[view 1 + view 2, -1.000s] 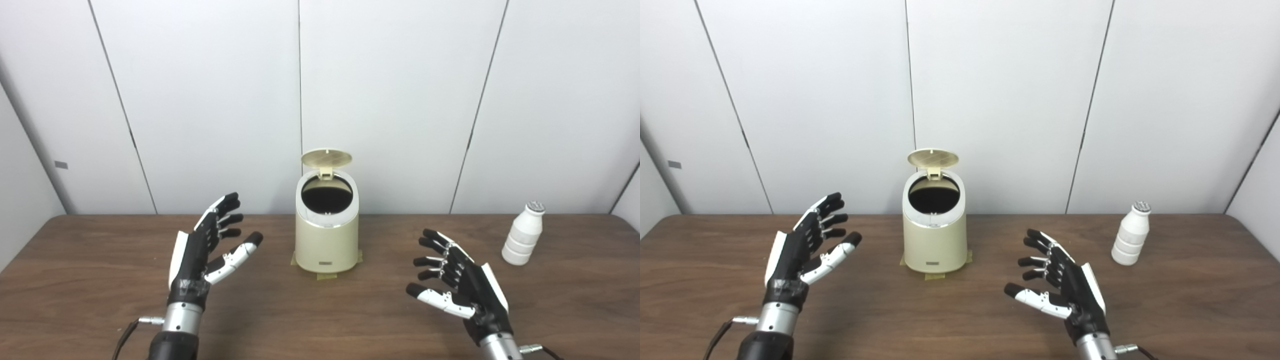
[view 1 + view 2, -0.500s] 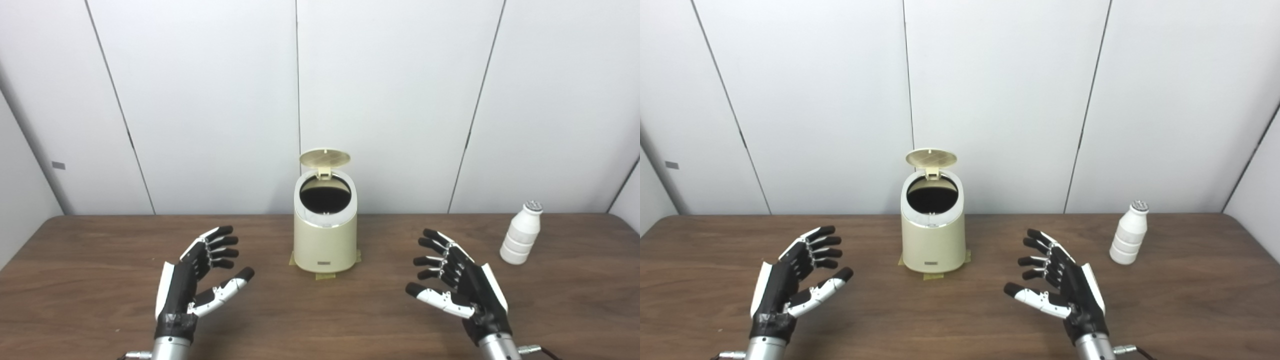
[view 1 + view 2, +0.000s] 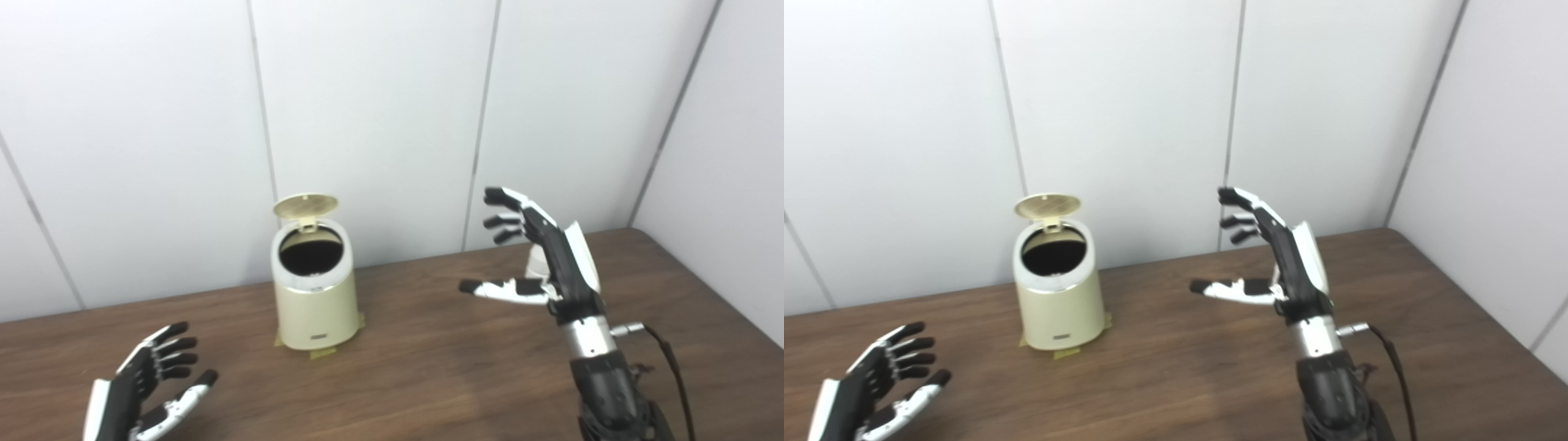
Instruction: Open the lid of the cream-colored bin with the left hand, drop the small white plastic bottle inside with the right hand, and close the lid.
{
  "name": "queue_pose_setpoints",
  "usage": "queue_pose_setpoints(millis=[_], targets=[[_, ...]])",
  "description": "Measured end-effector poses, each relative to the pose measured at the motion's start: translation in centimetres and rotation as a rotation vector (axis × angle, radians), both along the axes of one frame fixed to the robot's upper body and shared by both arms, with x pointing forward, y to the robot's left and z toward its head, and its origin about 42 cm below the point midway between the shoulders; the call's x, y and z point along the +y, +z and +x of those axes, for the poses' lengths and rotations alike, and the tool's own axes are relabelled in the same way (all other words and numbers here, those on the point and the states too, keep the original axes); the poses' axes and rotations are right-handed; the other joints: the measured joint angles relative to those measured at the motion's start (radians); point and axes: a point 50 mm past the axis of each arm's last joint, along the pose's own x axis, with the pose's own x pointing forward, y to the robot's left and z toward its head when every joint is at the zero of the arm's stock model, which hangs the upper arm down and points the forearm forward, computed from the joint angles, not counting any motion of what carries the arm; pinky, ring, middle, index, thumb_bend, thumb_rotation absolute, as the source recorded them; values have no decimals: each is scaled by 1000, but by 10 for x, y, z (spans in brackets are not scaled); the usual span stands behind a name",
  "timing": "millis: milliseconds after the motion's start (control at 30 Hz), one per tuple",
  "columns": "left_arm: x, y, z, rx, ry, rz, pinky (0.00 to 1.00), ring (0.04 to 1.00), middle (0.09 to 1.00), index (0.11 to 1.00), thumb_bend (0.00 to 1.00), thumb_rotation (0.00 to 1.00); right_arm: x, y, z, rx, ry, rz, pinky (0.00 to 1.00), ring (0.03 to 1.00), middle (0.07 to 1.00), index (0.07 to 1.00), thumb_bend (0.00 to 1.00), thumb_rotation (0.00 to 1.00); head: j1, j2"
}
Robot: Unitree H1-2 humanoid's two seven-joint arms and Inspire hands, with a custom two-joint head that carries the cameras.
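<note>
I see the bin (image 3: pixel 315 288) on the tabletop (image 3: pixel 429 367) with its lid (image 3: pixel 305 206) up. My right hand (image 3: pixel 545 260), fingers spread and empty, hovers right of the bin, hiding most of the bottle (image 3: pixel 535 264) behind it. The bottle's orientation is hidden. It looks light, stiff and smooth; I'd grip its ribbed body. My left hand (image 3: pixel 138 392) waits spread and empty, low and left of the bin.

Both head cameras look down across the table (image 3: pixel 429 367) toward its far edge, sharing the bin (image 3: pixel 314 294) and far right corner.
</note>
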Motion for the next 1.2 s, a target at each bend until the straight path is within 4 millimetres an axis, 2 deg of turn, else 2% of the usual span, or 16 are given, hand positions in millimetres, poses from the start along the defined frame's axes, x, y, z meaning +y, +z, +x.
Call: queue_pose_setpoints(millis=[167,300,333,433,467,533,600,767,867,900,1100,1200], targets=[[7,3,2,-6,9,13,662,663,716,789,569,65,-22,5,-6,-23,-197,-10,528,711,828,808,764,121,-43,2],[9,3,2,-3,7,22,634,651,707,785,553,45,-44,13,-15,-78,-362,44,601,781,884,854,738,120,-48,3],[9,3,2,-3,5,22,654,655,709,786,549,32,-50,14,-15,-84,-383,60,664,826,913,897,746,134,-49,5],[8,3,2,0,-8,23,656,655,705,785,543,31,-79,6,-7,-27,-410,128,721,865,938,945,761,165,-51,3],[8,3,2,1,-8,23,644,647,700,782,548,40,-90,3,-6,3,-416,151,782,888,948,972,768,199,-55,3],[11,3,2,6,1,25,650,644,699,781,541,56,-107,-4,-1,74,-412,207,841,903,965,995,785,258,-64,6],[12,4,2,6,4,25,653,646,701,783,536,71,-116,-11,4,136,-397,246,854,908,977,999,791,280,-67,6],[12,5,2,2,-1,34,654,654,705,782,522,33,-113,-20,14,254,-390,303,766,864,959,1000,809,241,-67,8],[11,8,2,-7,-6,36,650,661,708,783,515,23,-110,-23,22,325,-386,331,587,782,957,997,788,229,-67,9],[11,8,2,-8,-7,36,648,662,709,784,514,25,-110,-24,24,347,-383,345,569,771,955,995,786,232,-69,14],[12,13,-1,-17,-3,31,646,667,711,786,506,63,-107,-38,34,439,-355,333,700,823,906,936,796,287,-69,21],[13,13,-1,-13,-1,33,640,659,707,782,494,27,-112,-46,39,496,-340,304,740,848,911,926,747,210,-71,25]])
